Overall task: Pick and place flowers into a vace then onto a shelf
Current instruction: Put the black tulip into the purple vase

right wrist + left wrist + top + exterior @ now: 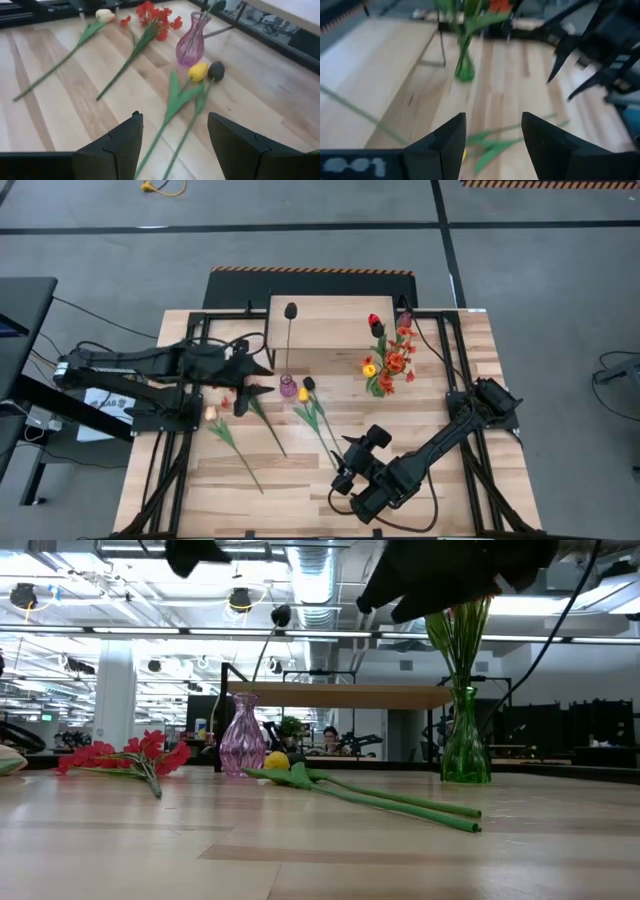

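A green vase (383,386) already holds several flowers near the shelf (330,322). Four stems (172,102) lie mid-bench beside a pink vase (190,46) holding one. Left end effector (258,377) and right end effector (343,470) hover wide, empty.

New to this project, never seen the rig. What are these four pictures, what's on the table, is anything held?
Two robot arms work at a wooden table. One picture looks straight down, one looks level across the tabletop, and two come from cameras on the arms' wrists. The left tool and the right tool are both open and hold nothing. On the table lie a yellow and a dark tulip, red blossoms and a pale tulip. A pink vase holds one dark flower. A green vase full of flowers stands by the low shelf.
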Available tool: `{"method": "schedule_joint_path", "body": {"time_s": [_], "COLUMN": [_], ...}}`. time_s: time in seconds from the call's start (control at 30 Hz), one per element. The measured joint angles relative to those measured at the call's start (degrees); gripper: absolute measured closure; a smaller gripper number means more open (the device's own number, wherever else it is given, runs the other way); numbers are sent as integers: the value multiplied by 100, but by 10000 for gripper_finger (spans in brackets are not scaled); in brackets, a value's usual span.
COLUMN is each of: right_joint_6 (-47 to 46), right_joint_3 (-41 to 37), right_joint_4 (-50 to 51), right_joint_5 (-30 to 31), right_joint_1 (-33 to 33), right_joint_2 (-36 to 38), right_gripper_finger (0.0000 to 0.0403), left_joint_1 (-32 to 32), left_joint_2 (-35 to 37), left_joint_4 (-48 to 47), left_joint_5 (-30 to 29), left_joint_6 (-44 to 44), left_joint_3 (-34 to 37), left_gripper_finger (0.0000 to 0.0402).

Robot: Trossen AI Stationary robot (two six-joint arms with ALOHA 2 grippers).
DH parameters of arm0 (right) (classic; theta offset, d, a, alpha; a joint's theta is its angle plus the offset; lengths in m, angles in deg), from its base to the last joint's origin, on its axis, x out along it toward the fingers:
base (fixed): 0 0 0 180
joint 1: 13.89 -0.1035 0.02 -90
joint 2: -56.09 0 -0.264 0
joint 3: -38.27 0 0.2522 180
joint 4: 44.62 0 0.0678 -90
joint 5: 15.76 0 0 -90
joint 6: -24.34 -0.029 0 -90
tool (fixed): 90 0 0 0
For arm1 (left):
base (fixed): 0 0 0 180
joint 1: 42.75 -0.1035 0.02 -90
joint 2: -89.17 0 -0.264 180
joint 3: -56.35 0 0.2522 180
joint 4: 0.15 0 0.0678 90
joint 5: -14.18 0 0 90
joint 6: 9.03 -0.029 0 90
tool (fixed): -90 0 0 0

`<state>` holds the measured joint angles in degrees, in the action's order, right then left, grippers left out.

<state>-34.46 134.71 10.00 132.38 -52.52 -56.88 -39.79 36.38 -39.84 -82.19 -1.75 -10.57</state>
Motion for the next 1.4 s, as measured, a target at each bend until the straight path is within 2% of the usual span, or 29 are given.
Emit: {"method": "schedule_joint_path", "body": {"time_s": [0.2,0.4,0.57,0.77,1.1,1.4], "right_joint_6": [-268,-458,-695,-723,-223,113], "right_joint_3": [-15,-55,-56,-44,-50,-50], "right_joint_4": [15,10,-158,-490,-713,-790], "right_joint_5": [-272,-382,-384,-229,-155,-890], "right_joint_1": [110,280,440,658,917,1249], "right_joint_2": [-149,-472,-930,-1298,-1302,-1302], "right_gripper_finger": [186,186,186,186,186,186], "left_joint_1": [1132,2059,2476,2567,2522,2542], "left_joint_2": [45,21,17,19,21,81], "left_joint_4": [1092,2843,4438,6003,5882,5867], "left_joint_5": [-879,-1551,-1595,-1605,-1852,-1874], "left_joint_6": [-9,-416,-615,-1124,-1223,-1332], "left_joint_3": [109,891,1761,2502,2726,2723], "left_gripper_finger": [220,220,220,220,220,220]}}
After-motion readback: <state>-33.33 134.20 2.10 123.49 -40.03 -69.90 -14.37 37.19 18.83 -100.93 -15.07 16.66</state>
